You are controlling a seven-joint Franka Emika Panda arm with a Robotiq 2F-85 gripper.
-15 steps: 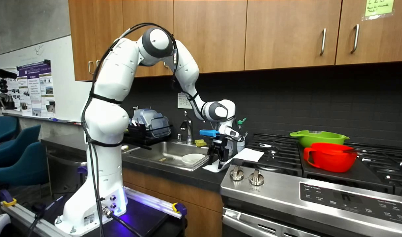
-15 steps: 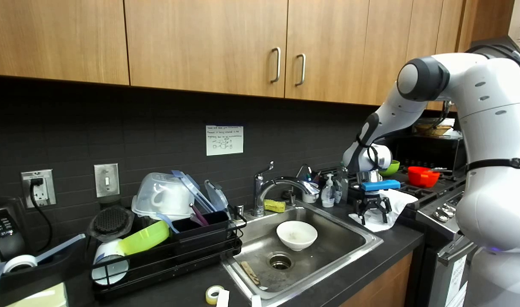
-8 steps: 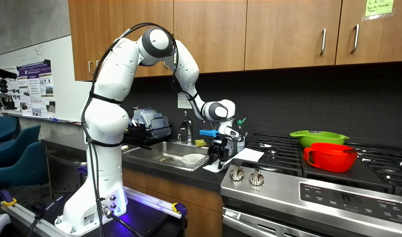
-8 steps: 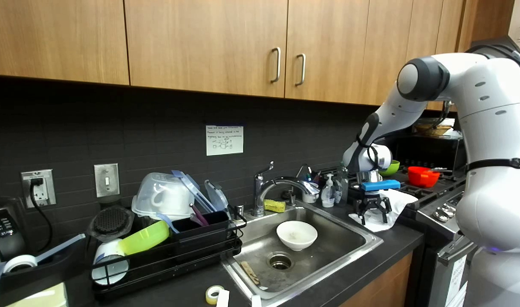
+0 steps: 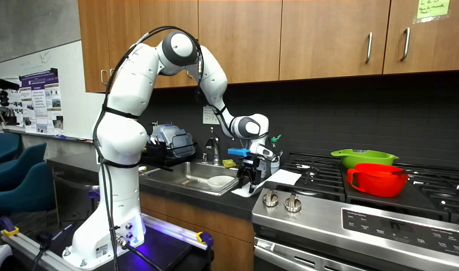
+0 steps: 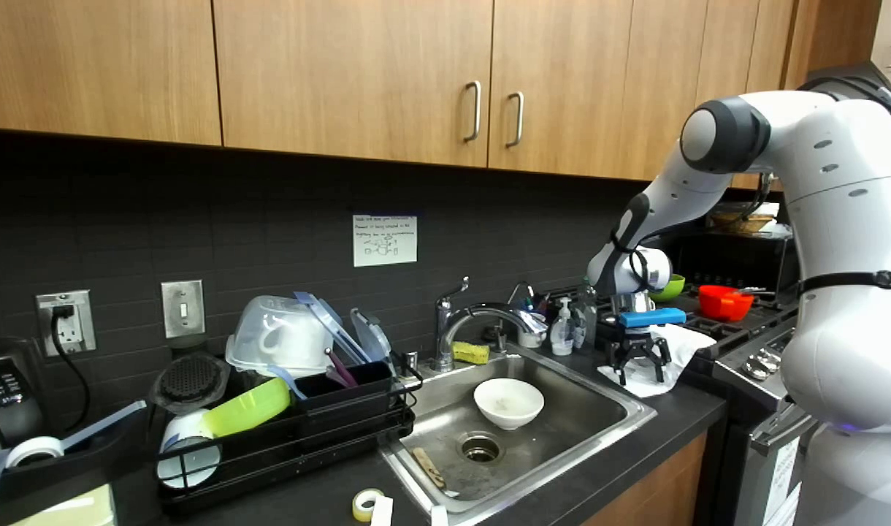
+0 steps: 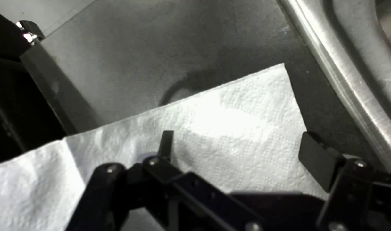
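Observation:
My gripper [image 7: 241, 153] stands open over a white paper towel [image 7: 234, 166], with nothing held between its wide-spread fingers. In the wrist view, one dark pad [image 7: 319, 160] lies over the towel's edge beside the sink. Whether the fingertips touch the towel I cannot tell. In both exterior views the gripper [image 6: 641, 374] points down at the counter between sink and stove. The towel [image 5: 286, 177] reaches from the counter onto the stove's edge. A blue block-shaped part [image 6: 651, 317] sits above the gripper.
A white bowl [image 6: 508, 403] sits in the steel sink [image 6: 639, 420]. Soap bottles [image 6: 562, 332] stand behind the gripper. On the stove are a red pot [image 5: 380, 184] and a green one [image 5: 367, 159]. A loaded dish rack [image 6: 285, 453] lies beside the sink. Cabinets [image 5: 239, 41] overhang the counter.

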